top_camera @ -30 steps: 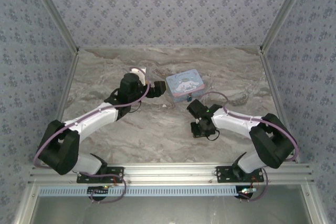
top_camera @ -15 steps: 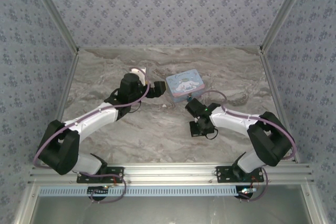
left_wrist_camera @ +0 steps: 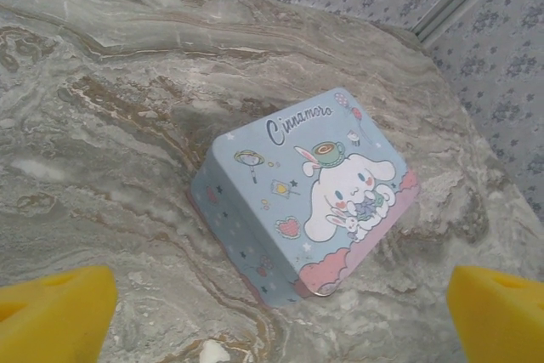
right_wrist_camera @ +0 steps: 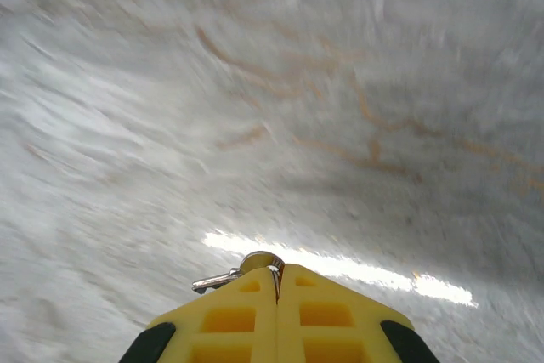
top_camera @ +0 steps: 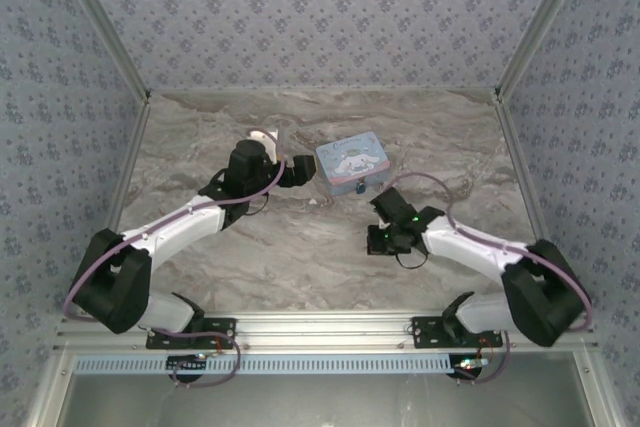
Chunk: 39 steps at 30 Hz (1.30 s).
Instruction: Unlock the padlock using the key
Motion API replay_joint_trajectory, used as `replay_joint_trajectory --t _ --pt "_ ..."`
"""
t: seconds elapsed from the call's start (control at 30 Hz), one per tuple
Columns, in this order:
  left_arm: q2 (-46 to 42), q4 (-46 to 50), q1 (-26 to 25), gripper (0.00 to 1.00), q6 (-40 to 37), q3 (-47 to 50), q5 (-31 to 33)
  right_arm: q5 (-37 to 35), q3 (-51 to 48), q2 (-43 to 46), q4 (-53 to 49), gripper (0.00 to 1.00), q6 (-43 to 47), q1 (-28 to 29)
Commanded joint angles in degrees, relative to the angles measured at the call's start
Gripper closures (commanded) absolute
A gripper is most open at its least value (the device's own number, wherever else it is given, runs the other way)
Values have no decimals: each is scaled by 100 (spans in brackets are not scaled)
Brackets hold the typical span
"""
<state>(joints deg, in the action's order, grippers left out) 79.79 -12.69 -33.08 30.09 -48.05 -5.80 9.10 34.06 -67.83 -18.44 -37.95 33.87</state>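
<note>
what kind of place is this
Probably a robot test booth rather than a home: patterned walls box in a marble-look table, and a left arm and right arm are bolted to a metal rail at its near edge.

A marbled table [top_camera: 300, 267] carries a pale blue cartoon tin [top_camera: 352, 164].

Overhead view faces down the table [top_camera: 300, 257]; left wrist view shares its tin [top_camera: 352, 165], closer.

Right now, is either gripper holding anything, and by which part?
Right gripper pinches the key; its ring end pokes out past the fingertips, the clamped part is hidden. Left gripper is open, holding nothing.
</note>
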Motion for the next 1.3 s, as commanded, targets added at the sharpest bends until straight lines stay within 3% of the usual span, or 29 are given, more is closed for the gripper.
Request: replay_joint_trajectory --t 0.0,0.23,0.5,0.8,1.03,1.27 --pt "-241 -268 -43 1 187 -295 -241 562 -303 559 1080 100 -705 -372" --pt "-253 -486 -157 1 372 -512 -490 893 -727 1442 2672 100 -2020 -991" --pt "-173 -546 -494 1 298 -912 -510 231 -907 1880 4011 100 -3633 -1022" --pt "47 -653 -828 1 277 -1257 -653 -323 -927 2194 4105 100 -4763 -968" --pt "332 -828 -1088 5 292 -1511 -876 -663 -818 2405 3798 100 -4892 -775" --pt "754 -859 -1283 18 364 -1927 -1263 -881 -799 2421 3716 100 -4947 -599"
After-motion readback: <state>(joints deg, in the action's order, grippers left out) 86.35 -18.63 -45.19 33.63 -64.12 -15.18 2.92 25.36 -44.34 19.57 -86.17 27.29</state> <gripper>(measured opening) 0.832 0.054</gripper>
